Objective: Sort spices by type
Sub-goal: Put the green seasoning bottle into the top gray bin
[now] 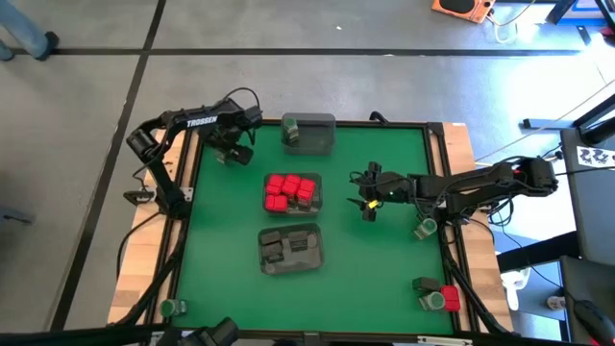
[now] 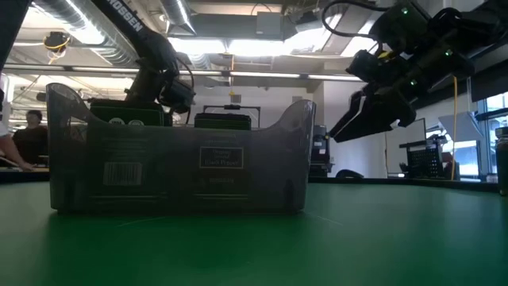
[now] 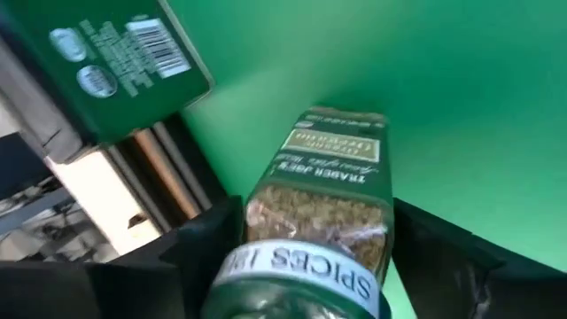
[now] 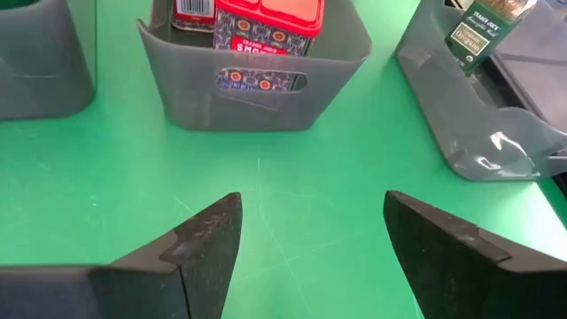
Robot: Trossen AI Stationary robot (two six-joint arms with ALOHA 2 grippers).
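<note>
My left gripper [image 1: 232, 151] [image 3: 314, 244] is near the table's far left corner, closing on a spice jar [image 3: 323, 199] with a green label. My right gripper [image 1: 367, 199] [image 4: 310, 235] hangs open over bare mat, right of the red boxes' tray [image 1: 291, 191] [image 4: 257, 53]. A tray of dark blocks [image 1: 290, 248] stands near the front. The far tray [image 1: 308, 133] [image 4: 483, 106] holds one green-labelled jar [image 4: 485, 25]. Loose spices lie at the right edge: two jars [image 1: 426, 229], plus a dark block [image 1: 426, 285] and a red box [image 1: 449, 297]. My left gripper has the jar between its two fingers [image 3: 208, 244], one on each side of the glass body just beyond the white "SPICES" band [image 3: 292, 270] by the lid. The jar lies along the fingers, bottom end [image 3: 341, 124] pointing away, and still stands on the mat.
A green tin [image 3: 115, 62] sits by the wooden table edge near my left gripper. Another green-lidded jar [image 1: 170, 308] stands at the near left corner, on the mat. The dark-block tray [image 2: 178, 155] fills the low view's front. Bare mat [image 1: 384, 279] lies between trays and right edge.
</note>
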